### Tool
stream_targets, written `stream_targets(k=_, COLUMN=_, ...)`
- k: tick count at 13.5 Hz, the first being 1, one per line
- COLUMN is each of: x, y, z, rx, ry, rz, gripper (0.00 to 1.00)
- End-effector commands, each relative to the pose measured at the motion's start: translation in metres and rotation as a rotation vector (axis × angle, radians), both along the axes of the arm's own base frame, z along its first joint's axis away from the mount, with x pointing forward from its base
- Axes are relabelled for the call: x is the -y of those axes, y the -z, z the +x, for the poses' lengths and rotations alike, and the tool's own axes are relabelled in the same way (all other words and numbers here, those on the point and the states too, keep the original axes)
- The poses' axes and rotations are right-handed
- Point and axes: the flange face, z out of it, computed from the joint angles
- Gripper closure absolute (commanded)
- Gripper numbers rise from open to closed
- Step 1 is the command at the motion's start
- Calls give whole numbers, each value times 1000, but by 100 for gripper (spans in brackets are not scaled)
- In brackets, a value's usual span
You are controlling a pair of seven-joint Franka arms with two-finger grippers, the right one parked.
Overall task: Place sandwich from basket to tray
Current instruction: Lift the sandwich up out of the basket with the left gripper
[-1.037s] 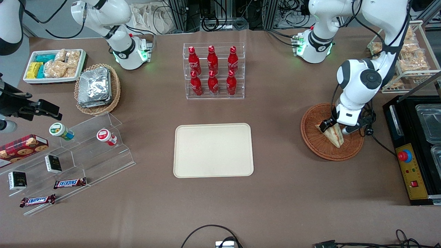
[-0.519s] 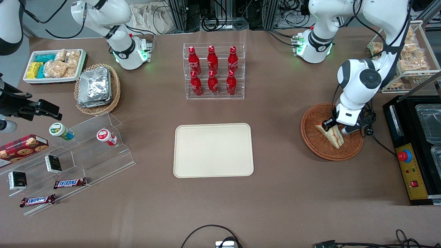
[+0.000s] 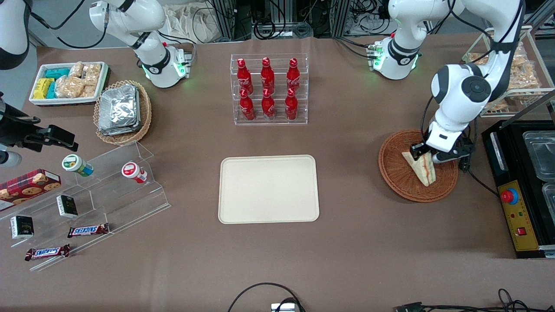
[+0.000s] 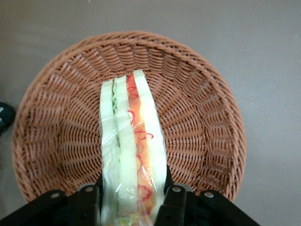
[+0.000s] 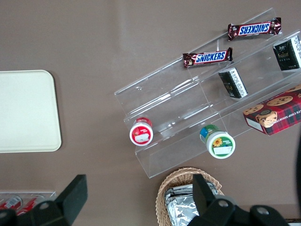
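Note:
The sandwich (image 3: 423, 167) is a wrapped white wedge with red and green filling along its edge, held point-down over the reddish-brown wicker basket (image 3: 396, 173). My gripper (image 3: 426, 153) is shut on its wide end. In the left wrist view the sandwich (image 4: 131, 136) stands edge-on between the black fingers (image 4: 172, 203) of my gripper (image 4: 133, 203), with the basket (image 4: 197, 103) under it. I cannot tell whether its tip still touches the weave. The cream tray (image 3: 269, 189) lies bare mid-table, toward the parked arm from the basket, and its corner shows as the tray (image 5: 26, 110) in the right wrist view.
A clear rack of red bottles (image 3: 269, 89) stands farther from the camera than the tray. A black machine (image 3: 520, 186) and a wire rack of snacks (image 3: 516, 69) flank the basket at the working arm's end. Acrylic steps (image 3: 108, 182), a foil-pack basket (image 3: 123, 110) and a white bin (image 3: 67, 82) lie toward the parked arm's end.
My gripper, shut on the sandwich, has risen and shifted slightly toward the working arm's end of the table. The sandwich has moved with it and hangs more upright.

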Motion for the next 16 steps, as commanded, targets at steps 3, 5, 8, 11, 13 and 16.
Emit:
stream_targets(k=3, x=0, y=-34, z=-1, rx=11, ry=89, rz=29, gripper=59)
stream_targets(k=5, x=2, y=-49, z=3, rx=19, ry=167, rz=43, gripper=60)
stream_targets(k=8, x=9, y=-71, z=16, rx=-8, ry=286, rz=59, gripper=60)
stream_targets(k=11, x=35, y=-96, z=26, rx=-21, ry=428, rz=69, gripper=60)
stream_targets(k=13, x=66, y=-105, z=27, rx=-2, ry=495, rz=69, gripper=59)
stream_targets(k=16, x=112, y=-117, z=28, rx=22, ry=569, rz=66, gripper=59)
